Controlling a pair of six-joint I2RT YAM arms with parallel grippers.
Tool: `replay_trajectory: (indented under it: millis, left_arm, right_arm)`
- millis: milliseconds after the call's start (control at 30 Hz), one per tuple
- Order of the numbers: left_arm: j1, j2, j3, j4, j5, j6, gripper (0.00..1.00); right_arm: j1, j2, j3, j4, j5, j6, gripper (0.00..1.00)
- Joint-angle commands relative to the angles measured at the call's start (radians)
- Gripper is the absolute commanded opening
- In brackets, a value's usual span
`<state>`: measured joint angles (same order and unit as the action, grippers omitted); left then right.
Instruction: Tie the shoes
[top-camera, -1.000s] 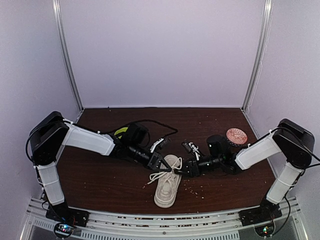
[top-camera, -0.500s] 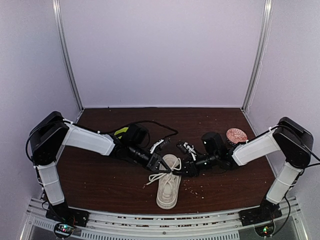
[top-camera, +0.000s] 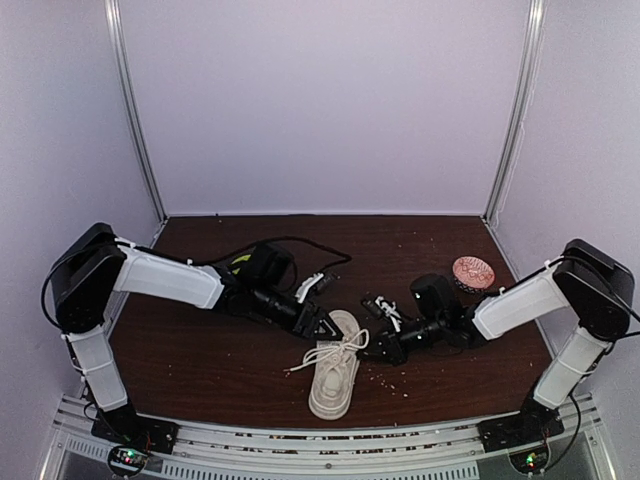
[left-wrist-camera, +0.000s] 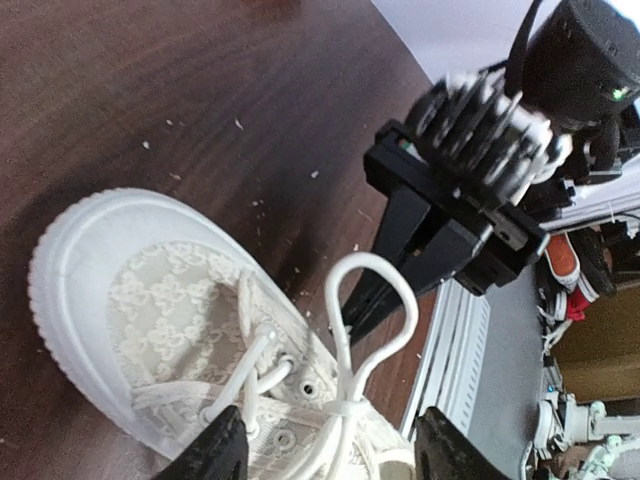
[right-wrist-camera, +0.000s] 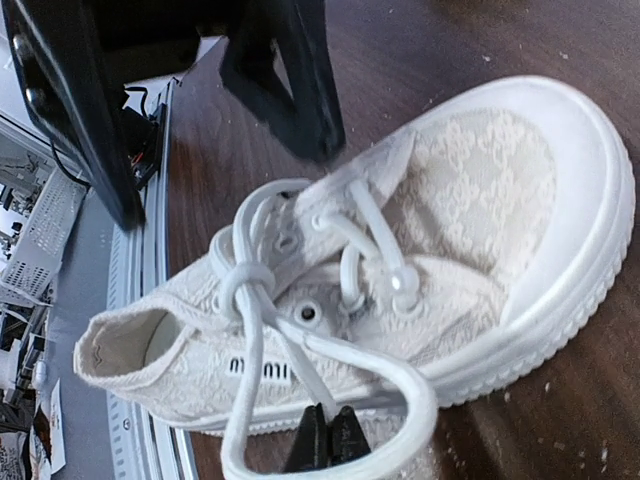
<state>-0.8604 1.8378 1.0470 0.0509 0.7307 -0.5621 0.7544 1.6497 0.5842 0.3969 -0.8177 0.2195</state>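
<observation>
The shoe (top-camera: 335, 372), an off-white lace-patterned sneaker with a thick white sole, lies near the table's front edge with its toe pointing away. Its white laces (top-camera: 322, 353) are knotted over the tongue. In the left wrist view a lace loop (left-wrist-camera: 372, 300) stands up from the knot (left-wrist-camera: 347, 408). My left gripper (top-camera: 322, 325) (left-wrist-camera: 330, 455) is open, its fingers either side of that knot and holding nothing. My right gripper (top-camera: 376, 347) (right-wrist-camera: 326, 440) is shut on a lace strand (right-wrist-camera: 300, 365) that runs from the knot (right-wrist-camera: 246, 280) beside the shoe (right-wrist-camera: 470, 200).
A pink patterned bowl (top-camera: 473, 271) sits at the right rear. A black cable (top-camera: 300, 243) and a yellow-green part (top-camera: 240, 264) lie behind the left arm. Crumbs (top-camera: 385, 378) dot the dark table. The metal rail (top-camera: 320, 440) runs along the front edge.
My left gripper has opened and let go of the lace loop. My right gripper has shut on a lace strand and drawn slightly toward the front edge.
</observation>
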Motion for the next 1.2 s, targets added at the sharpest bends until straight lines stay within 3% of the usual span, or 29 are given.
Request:
replay_trajectory:
  millis: [0,300,767,833,967,1033,1167]
  left_arm:
    - [-0.002,-0.119,-0.022,-0.019,-0.203,0.027,0.61]
    - [-0.002,-0.158,-0.105,-0.009,-0.291,-0.056,0.62]
    - [-0.016,-0.144,-0.199,0.131,-0.293,-0.251,0.59]
    - [-0.02,-0.128,-0.191,0.138,-0.286,-0.271,0.58]
    - [-0.027,-0.104,-0.187,0.144,-0.269,-0.311,0.55]
    - [-0.031,-0.1,-0.187,0.123,-0.272,-0.327,0.53]
    - [-0.046,-0.098,-0.193,0.129,-0.269,-0.368,0.46]
  right_arm:
    - [0.006,-0.068,-0.075,-0.004,0.058,0.04,0.0]
    - [0.007,-0.147,-0.163,-0.041,0.161,0.14,0.0]
    - [0.006,-0.33,-0.284,-0.189,0.328,0.278,0.0]
    - [0.006,-0.357,-0.282,-0.209,0.342,0.283,0.1]
    - [0.007,-0.46,-0.281,-0.209,0.358,0.342,0.46]
    - [0.009,-0.521,-0.293,-0.168,0.385,0.406,0.53]
    - [0.045,-0.583,-0.268,-0.134,0.487,0.501,0.58]
